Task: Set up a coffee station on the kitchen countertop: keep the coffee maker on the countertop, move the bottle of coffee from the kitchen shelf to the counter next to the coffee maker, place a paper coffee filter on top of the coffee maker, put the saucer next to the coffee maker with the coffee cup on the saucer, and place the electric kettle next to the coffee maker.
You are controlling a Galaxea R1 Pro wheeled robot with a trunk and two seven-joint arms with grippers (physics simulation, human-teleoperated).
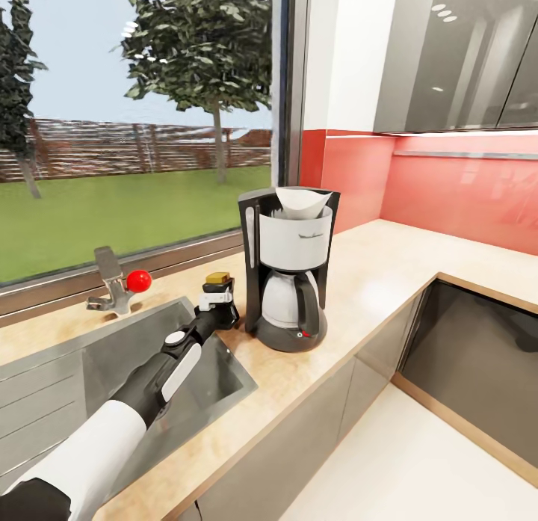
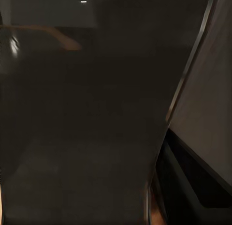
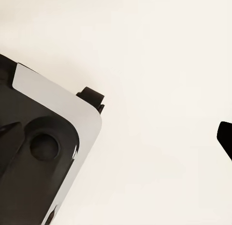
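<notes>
The coffee maker (image 1: pixel 290 259) stands on the kitchen countertop (image 1: pixel 381 270) by the window, with the white paper coffee filter (image 1: pixel 302 200) sitting in its top. Just left of it, touching the counter at the sink's corner, is the bottle of coffee (image 1: pixel 219 279), small and dark with a yellowish top. My left gripper (image 1: pixel 214 303) reaches over the sink and looks shut around the bottle's body. The left wrist view is very dark and close up; I cannot tell what it faces. A dark tip (image 3: pixel 225 137) shows at the edge of the right wrist view over pale floor.
A grey inset sink (image 1: pixel 112 371) lies under my left arm, with a faucet (image 1: pixel 110 280) and red knob (image 1: pixel 139 281) behind it. A red backsplash (image 1: pixel 448 185) and grey wall cabinets (image 1: pixel 456 57) stand at the right. The counter turns a corner around dark cabinet fronts (image 1: pixel 478 356).
</notes>
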